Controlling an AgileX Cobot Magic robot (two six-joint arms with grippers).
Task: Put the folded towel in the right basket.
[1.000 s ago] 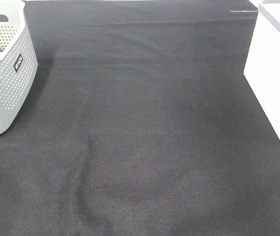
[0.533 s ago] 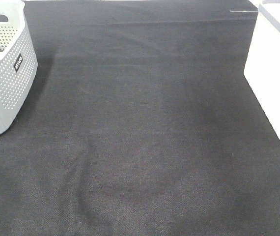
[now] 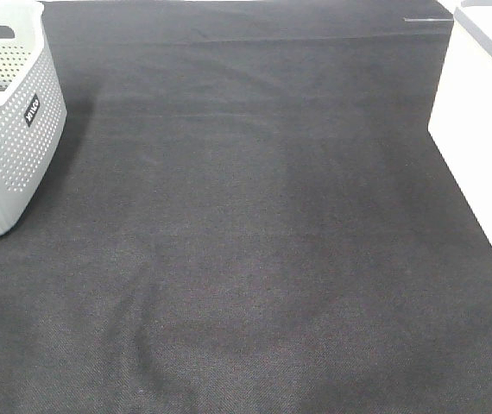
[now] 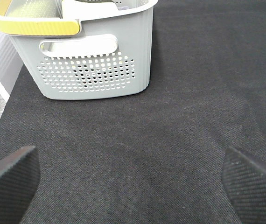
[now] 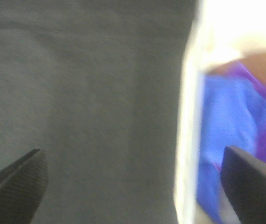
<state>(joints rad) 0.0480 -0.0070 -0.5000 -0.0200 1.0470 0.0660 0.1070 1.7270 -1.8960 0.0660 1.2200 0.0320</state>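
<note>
The right basket (image 3: 481,129) is white and stands at the right edge of the black table cloth (image 3: 255,224). In the right wrist view its pale rim (image 5: 189,116) shows, blurred, with blue and purple cloth, the towel (image 5: 226,121), lying inside it. My right gripper (image 5: 133,182) is open and empty, hanging over the basket's rim. My left gripper (image 4: 133,182) is open and empty above the cloth, facing the grey basket. Neither gripper shows in the high view.
A grey perforated basket (image 3: 9,129) stands at the far left; in the left wrist view it (image 4: 95,70) has a yellow handle (image 4: 35,25). A shallow wrinkle (image 3: 147,293) runs through the cloth near the front.
Half a second ago a dark gripper tip showed at the top right corner over the white basket; it has gone out of the high view. Nothing else moved.
</note>
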